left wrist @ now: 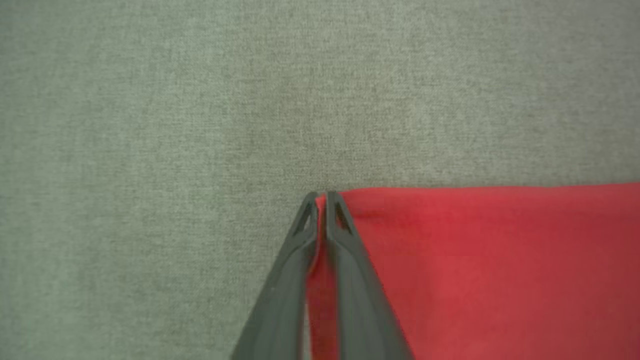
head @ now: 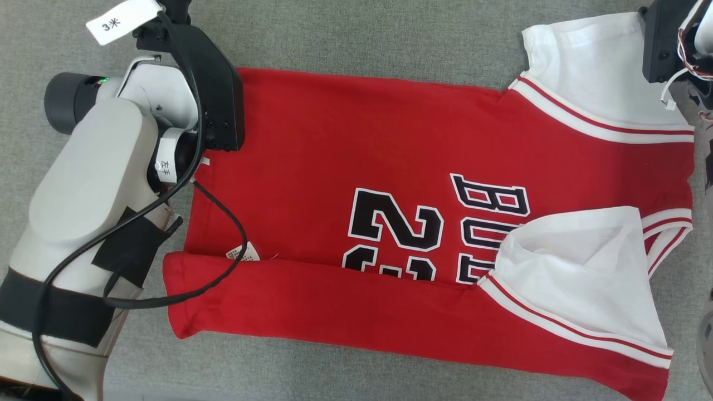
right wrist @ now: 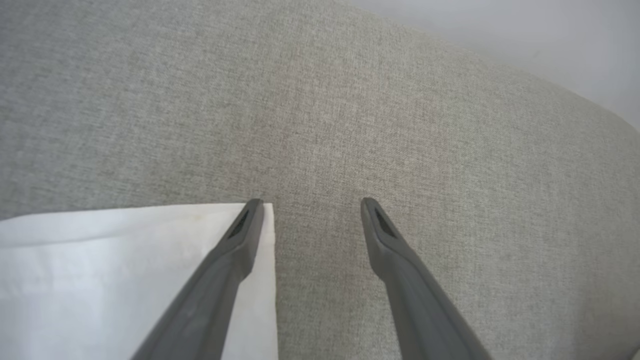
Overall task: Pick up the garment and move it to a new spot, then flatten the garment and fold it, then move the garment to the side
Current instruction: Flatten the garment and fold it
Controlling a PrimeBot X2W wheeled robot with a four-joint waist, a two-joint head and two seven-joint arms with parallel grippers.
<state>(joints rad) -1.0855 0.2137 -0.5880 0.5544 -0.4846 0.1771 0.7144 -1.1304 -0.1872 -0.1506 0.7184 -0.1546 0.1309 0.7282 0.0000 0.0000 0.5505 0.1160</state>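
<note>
left gripper point(left wrist: 322, 196) pinches garment point(left wrist: 500, 270) hem corner | right gripper point(right wrist: 312, 202) open over white sleeve point(right wrist: 125, 270) corner | risk: thin pinch slips, fold skews

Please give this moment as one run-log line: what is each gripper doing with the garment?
stage: folding, near edge folded over | left gripper: shut on garment corner | right gripper: open, at white sleeve corner

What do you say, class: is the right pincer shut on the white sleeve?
No, the right pincer stands wide open, half over the white sleeve, half over the grey cloth.
</note>
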